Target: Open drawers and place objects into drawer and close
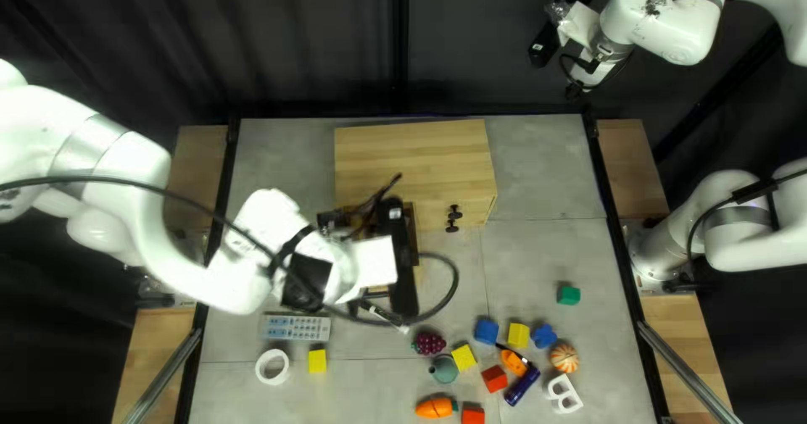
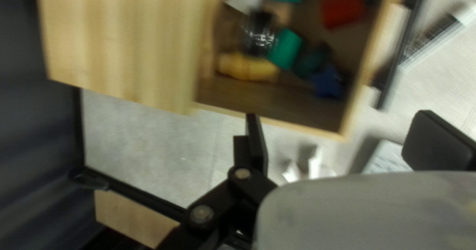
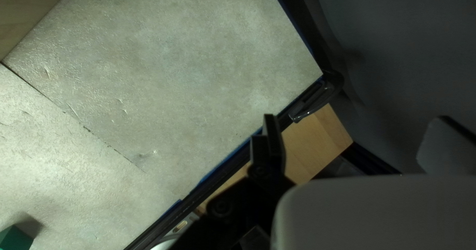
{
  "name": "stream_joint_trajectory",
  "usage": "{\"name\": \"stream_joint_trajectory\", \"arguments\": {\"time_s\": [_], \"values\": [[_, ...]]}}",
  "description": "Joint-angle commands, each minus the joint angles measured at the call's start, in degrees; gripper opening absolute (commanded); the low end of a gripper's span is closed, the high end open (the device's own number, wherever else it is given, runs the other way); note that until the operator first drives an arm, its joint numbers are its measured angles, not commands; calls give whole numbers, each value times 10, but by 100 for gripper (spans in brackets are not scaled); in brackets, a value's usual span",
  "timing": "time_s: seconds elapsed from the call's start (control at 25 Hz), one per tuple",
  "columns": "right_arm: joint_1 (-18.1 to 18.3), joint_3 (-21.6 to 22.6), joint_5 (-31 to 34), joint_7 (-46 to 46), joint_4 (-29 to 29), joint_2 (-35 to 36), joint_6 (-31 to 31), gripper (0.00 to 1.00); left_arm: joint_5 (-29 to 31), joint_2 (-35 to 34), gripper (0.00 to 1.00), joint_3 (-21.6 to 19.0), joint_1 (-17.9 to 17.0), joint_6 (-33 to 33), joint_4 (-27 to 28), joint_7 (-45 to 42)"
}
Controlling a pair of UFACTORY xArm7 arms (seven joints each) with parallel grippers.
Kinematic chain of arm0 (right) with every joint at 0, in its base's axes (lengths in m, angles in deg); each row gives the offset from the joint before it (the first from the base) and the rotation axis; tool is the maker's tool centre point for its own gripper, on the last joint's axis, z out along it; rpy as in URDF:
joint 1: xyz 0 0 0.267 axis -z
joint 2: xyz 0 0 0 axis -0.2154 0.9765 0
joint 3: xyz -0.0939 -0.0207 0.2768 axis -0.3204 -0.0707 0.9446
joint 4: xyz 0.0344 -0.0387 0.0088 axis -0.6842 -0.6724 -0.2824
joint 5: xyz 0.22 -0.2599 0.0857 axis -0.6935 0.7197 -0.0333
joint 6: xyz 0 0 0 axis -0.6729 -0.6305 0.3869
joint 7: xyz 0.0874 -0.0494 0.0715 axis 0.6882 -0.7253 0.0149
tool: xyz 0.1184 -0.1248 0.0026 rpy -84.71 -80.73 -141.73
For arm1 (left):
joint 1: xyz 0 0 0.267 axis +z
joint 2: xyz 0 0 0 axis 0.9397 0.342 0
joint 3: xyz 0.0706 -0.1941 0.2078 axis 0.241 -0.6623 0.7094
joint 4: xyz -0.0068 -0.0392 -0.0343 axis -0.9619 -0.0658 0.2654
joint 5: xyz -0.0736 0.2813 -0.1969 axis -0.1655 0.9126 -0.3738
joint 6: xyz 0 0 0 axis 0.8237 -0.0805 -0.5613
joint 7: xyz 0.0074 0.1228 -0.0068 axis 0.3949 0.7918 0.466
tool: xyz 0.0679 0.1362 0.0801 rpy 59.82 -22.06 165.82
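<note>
Wooden and pale, the cabinet (image 1: 412, 155) stood toward the table's (image 1: 538, 172) far edge in the top left view, the left claw (image 1: 401, 256) over its near left part. Grapes (image 1: 429, 343), a carrot (image 1: 435, 407) and a green block (image 1: 569, 294) lay nearer the bottom of the view. The right claw (image 1: 555, 42) hung beyond the far edge, well apart from the cabinet.

In the left wrist view, the drawer (image 2: 277, 104) was open ahead of the left claw (image 2: 342, 126), which was released, its fingers spread wide. A red block (image 2: 342, 8) and a yellow thing (image 2: 247, 66) lay inside.

In the right wrist view, the right claw (image 3: 357, 121) was also released, its fingers well apart.
</note>
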Motion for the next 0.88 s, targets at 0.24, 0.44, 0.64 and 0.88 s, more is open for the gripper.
{"name": "stream_joint_trajectory", "arguments": {"time_s": [0.24,0.44,0.64,0.88], "values": [[0,0,0,0,0,0,0,100,-266,-5,100,-24,-94,-157,-130,222],[0,0,0,0,0,0,0,100,-335,11,100,-38,-123,-196,-144,279],[0,0,0,0,0,0,0,100,-324,74,100,-31,-112,-244,-126,269],[0,0,0,0,0,0,0,100,-269,103,100,-18,-102,-252,-114,187]]}}
